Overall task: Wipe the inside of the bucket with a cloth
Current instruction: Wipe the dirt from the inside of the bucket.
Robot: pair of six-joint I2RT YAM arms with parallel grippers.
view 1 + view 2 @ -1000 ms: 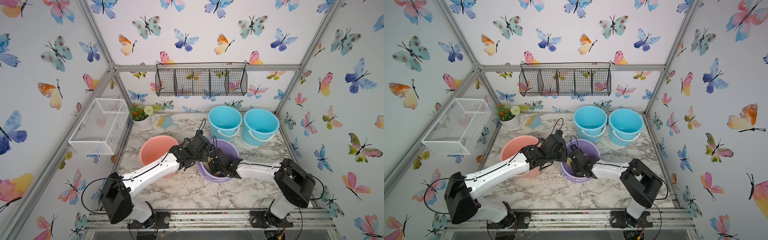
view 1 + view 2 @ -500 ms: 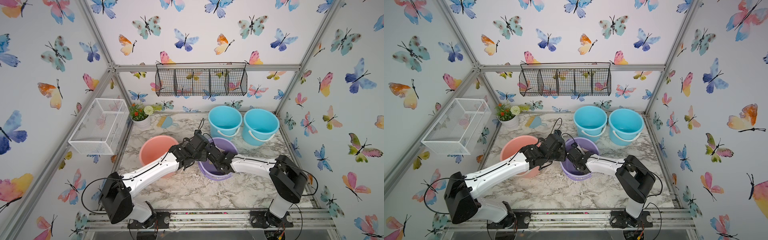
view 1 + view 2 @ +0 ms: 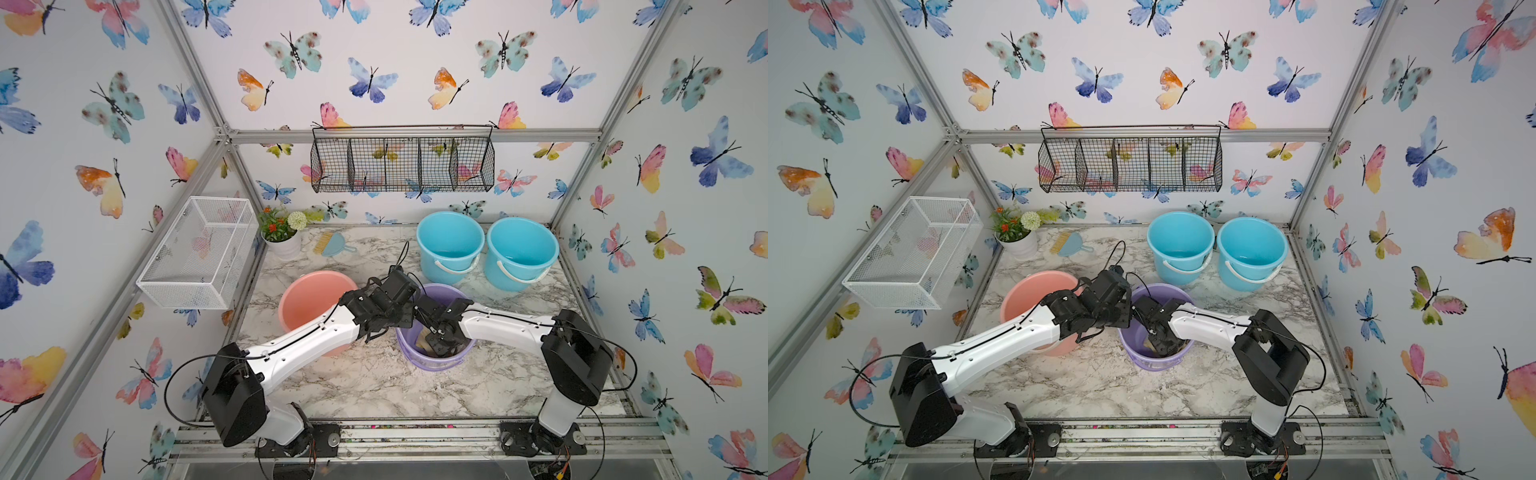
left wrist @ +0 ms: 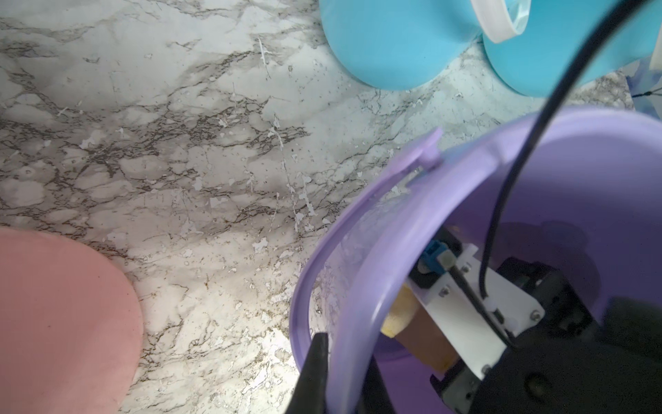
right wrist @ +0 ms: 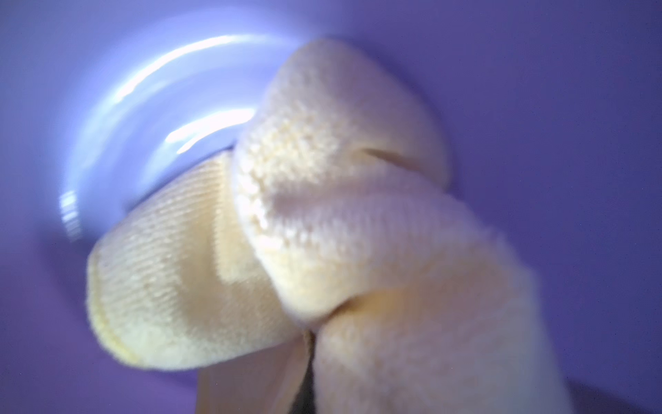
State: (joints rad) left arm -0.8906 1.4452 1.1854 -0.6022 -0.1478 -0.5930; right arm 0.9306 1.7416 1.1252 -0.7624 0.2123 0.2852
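— Left side?
— The bucket is being clamped at its rim by the left tool.
— Right?
— Inside it, the cloth is being pinched by the right tool; soft, light, judged best gripped at a bunched fold.

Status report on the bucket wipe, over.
Left gripper shut on purple bucket rim. Right gripper shut on cloth, down inside bucket. Nothing seen blocking.

Butterfly-papered walls, aluminium frame, marble tabletop, black wire basket, white mesh basket.
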